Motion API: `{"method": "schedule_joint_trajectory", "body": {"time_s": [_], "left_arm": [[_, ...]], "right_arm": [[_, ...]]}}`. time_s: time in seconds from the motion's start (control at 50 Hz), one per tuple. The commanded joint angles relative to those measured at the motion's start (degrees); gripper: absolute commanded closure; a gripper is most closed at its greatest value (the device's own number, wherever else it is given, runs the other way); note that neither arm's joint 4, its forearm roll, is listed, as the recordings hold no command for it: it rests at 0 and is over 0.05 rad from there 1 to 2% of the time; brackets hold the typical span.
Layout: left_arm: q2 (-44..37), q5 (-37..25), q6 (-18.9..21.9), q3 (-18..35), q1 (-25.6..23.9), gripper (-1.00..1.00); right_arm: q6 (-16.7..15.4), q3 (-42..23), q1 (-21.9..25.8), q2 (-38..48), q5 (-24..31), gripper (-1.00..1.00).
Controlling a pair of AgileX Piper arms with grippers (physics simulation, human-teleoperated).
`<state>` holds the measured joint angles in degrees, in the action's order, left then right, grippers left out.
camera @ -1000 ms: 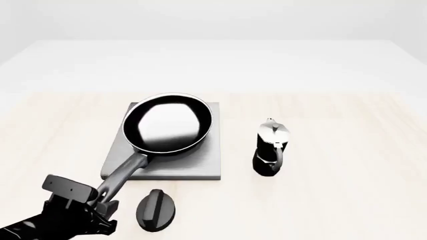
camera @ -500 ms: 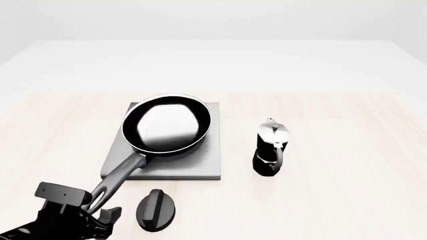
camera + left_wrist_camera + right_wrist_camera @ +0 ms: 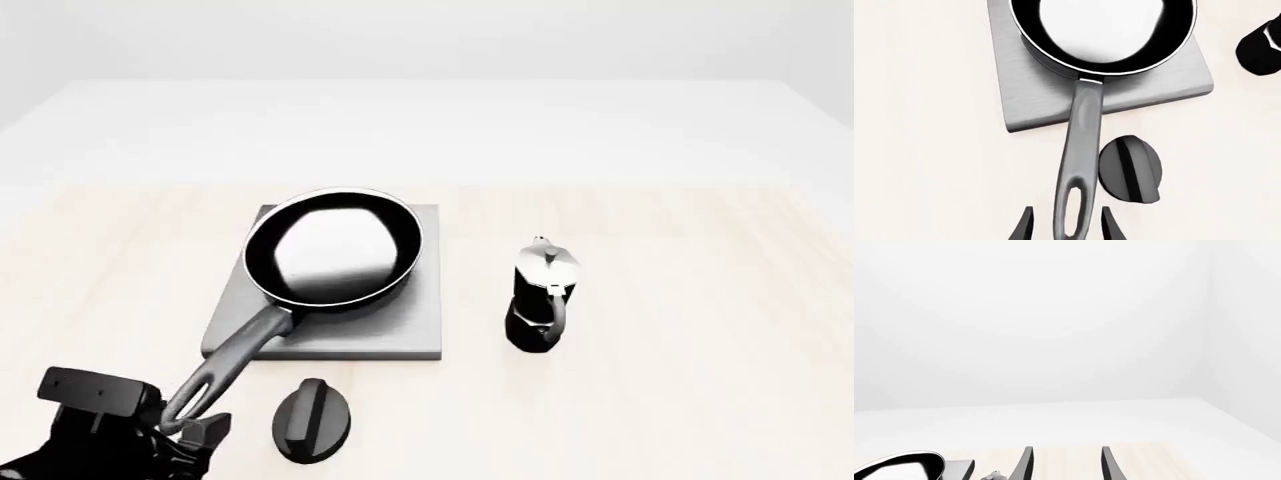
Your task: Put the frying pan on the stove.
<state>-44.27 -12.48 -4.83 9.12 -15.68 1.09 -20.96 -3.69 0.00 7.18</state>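
The black frying pan [image 3: 334, 250] sits flat on the grey stove plate [image 3: 400, 335], its long handle [image 3: 234, 355] pointing toward the near left. In the left wrist view the pan [image 3: 1104, 30] rests on the stove [image 3: 1034, 100]. My left gripper [image 3: 187, 422] is open at the handle's holed end; its fingers [image 3: 1026, 226] stand on either side of the handle with gaps, not touching it. My right gripper [image 3: 1066, 465] is open and empty, out of the front view, raised and looking across the table; the pan's edge [image 3: 897, 467] shows low in its view.
A black oval knob [image 3: 311, 420] lies on the table right beside the handle's end, also in the left wrist view [image 3: 1131, 167]. A black-and-silver moka pot [image 3: 541, 295] stands to the right of the stove. Light wooden table all round.
My left gripper has let go of the handle but is still at its end. The pan has stayed on the stove.
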Motion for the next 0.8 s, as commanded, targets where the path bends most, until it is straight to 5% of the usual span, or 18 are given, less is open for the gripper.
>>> {"method": "schedule_joint_trajectory", "body": {"time_s": [0.02, 0.28, 0.8], "left_arm": [[9.64, -9.86, 0.50, 2.65, 0.51, -1.00], [17.70, -18.86, 1.50, 7.37, 0.59, -1.00], [29.38, -33.88, 7.61, 26.22, 4.83, -1.00]], "right_arm": [[-0.06, -0.05, 0.13, 0.00, 0.06, -1.00], [0.03, 0.07, 0.19, 0.00, -0.04, -1.00], [-0.14, -0.33, 0.29, 0.00, 0.22, -1.00]]}}
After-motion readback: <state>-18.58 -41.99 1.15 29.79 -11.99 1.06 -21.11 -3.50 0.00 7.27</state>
